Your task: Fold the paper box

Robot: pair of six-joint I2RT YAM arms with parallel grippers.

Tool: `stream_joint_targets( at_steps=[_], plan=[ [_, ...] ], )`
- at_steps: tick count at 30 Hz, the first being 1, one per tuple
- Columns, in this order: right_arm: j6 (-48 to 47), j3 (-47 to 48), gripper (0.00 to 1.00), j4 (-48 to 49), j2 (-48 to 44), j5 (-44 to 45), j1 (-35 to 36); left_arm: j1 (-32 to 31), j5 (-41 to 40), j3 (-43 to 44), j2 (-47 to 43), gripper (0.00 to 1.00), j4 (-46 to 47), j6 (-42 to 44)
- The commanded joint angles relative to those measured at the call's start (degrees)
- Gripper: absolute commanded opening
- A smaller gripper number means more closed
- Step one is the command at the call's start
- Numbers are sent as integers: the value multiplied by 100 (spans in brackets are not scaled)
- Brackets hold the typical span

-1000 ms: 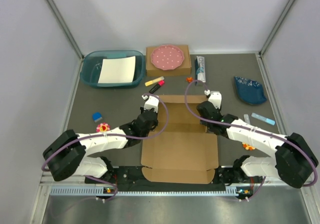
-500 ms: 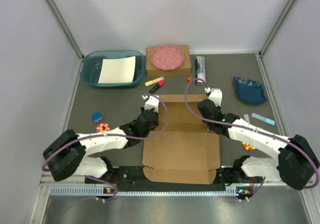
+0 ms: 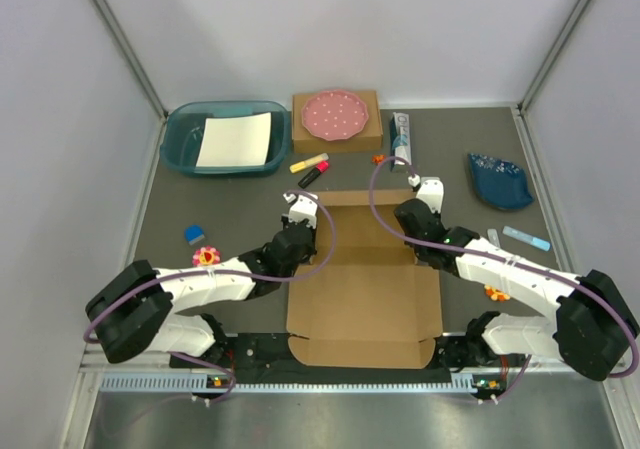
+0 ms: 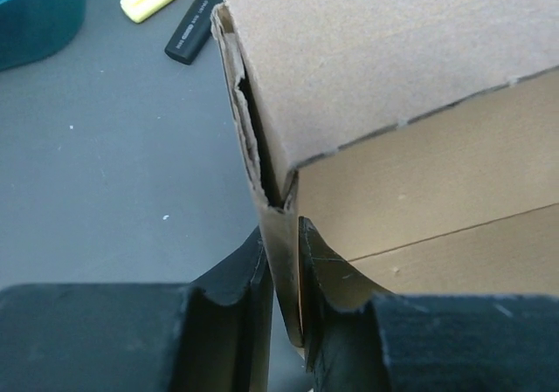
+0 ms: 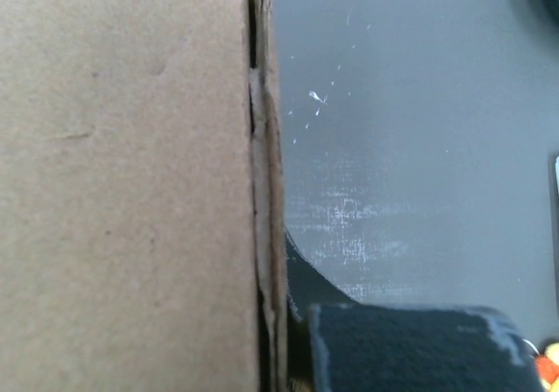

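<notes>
While the left tool and right tool each pinch a raised side wall, the paper box lies mid-worktop between the 2 arms.
Left tool is clamped on the upright left wall, 1 finger on each side; right tool is closed on the right wall, only 1 finger showing in its wrist view; the near panel lies flat; just beyond the far left corner lie a yellow marker and a pink-and-black marker; behind them a smaller brown box carries a pink dotted plate; a teal basin holding a white sheet sits far left; a tube lies beyond the right tool, its print too small to read; a blue dish rests far right.
</notes>
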Motion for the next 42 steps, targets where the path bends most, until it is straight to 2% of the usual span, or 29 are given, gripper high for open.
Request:
stream_joint_targets(
  at_steps=[1, 6, 9, 10, 11, 17, 18, 19, 20, 21, 22, 24, 29, 31, 32, 34, 37, 42],
  plan=[
    [94, 39, 0, 337, -165, 126, 1, -53, 362, -180, -19, 22, 222, -117],
    [111, 30, 0, 345, -165, 90, 1, -53, 529, -251, 95, 25, 310, -205],
    [129, 4, 0, 345, -174, 73, -8, -62, 582, -286, 183, 16, 319, -240],
    [129, -5, 0, 345, -165, 64, 1, -53, 582, -295, 210, 4, 336, -257],
    [138, -14, 0, 337, -174, 55, -8, -53, 573, -347, 210, 0, 354, -275],
    [138, -58, 0, 337, -244, -50, 1, -53, 494, -392, 114, 0, 442, -179],
    [112, -49, 6, 337, -305, -76, -8, -53, 476, -374, 87, 0, 425, -144],
    [94, -40, 17, 328, -340, -137, 1, -53, 459, -348, 78, 0, 381, -135],
    [76, -31, 30, 293, -384, -234, 10, -53, 441, -261, 69, 0, 320, -108],
    [76, -14, 46, 249, -524, -278, 10, -53, 424, -207, 43, 0, 154, -99],
    [67, 4, 50, 223, -604, -340, 10, -53, 371, -129, 26, 0, 74, -99],
    [15, 21, 58, 152, -779, -401, 10, -62, 283, -145, -53, 0, 160, -73],
    [-388, -136, 61, 327, -1456, -893, 10, -53, -6, -585, -203, 0, 1126, 50],
    [-609, -285, 74, 503, -1623, -1322, 10, -53, -138, -594, -159, 0, 1320, 41],
    [-696, -321, 86, 521, -1754, -1438, 10, -53, -243, -568, -124, 0, 1303, 15],
    [-820, -444, 93, 504, -1869, -1788, 10, -62, -393, -367, -63, 0, 963, -142],
    [-839, -576, 95, 338, -2037, -2036, 10, -53, -561, -59, 60, 0, 470, -336],
    [-750, -725, 97, 292, -2651, -2448, 19, -71, -824, -84, 113, 0, 626, -442]
  ],
)
